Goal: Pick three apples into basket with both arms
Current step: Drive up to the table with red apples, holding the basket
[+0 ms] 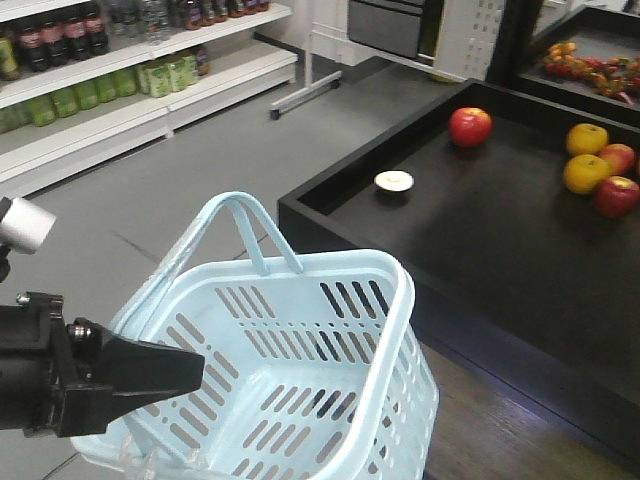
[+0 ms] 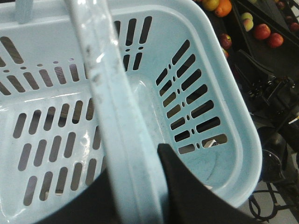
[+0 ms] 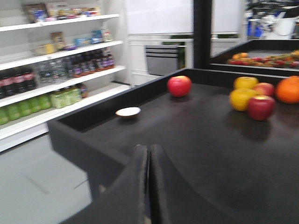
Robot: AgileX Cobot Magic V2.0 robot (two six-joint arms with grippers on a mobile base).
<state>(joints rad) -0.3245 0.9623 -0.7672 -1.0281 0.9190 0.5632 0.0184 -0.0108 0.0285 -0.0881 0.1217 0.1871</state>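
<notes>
The left gripper (image 2: 135, 177) pinches the basket (image 1: 405, 300) handle. The right gripper (image 3: 149, 182) is pressed together, apples (image 3: 179, 86) beyond.

Glossy plastic basket (image 1: 340, 262), matt black table (image 1: 480, 250)

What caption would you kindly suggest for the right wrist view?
Shut right pincer faces a red apple on the black display table.
</notes>
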